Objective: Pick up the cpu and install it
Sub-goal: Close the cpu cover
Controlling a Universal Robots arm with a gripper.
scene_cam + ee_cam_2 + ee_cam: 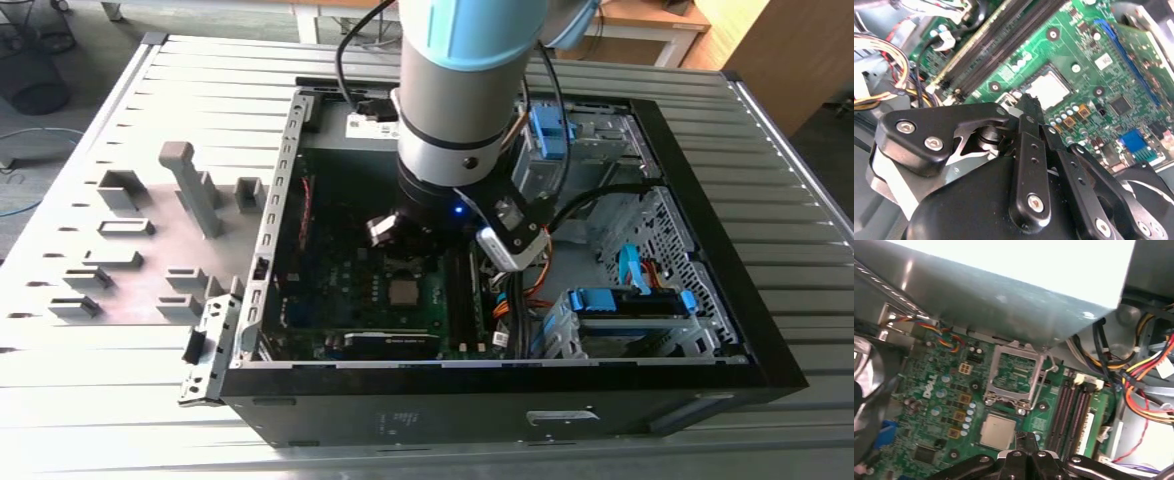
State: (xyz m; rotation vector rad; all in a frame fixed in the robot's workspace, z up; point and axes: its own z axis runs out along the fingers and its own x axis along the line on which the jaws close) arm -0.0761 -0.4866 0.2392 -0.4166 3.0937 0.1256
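The cpu (998, 432) is a small silvery square lying flat in its socket on the green motherboard (939, 390) inside the open computer case (721, 290). It also shows in the second wrist view as the cpu (1050, 89) and in the exterior view as the cpu (400, 292). The silvery socket frame (1014, 371) is swung open beside it. My gripper (1027, 439) hangs just above the chip's edge, fingers together with nothing between them. In the second wrist view the gripper (1026, 102) tips sit at the chip's corner.
Memory slots (1069, 405) run beside the socket. Coloured cable bundles (1144, 385) lie past them. The case's metal wall (1004, 295) rises close behind the socket frame. Grey holder blocks (194, 185) stand on the table at the exterior view's left. Blue drive cages (627, 300) fill the case's other end.
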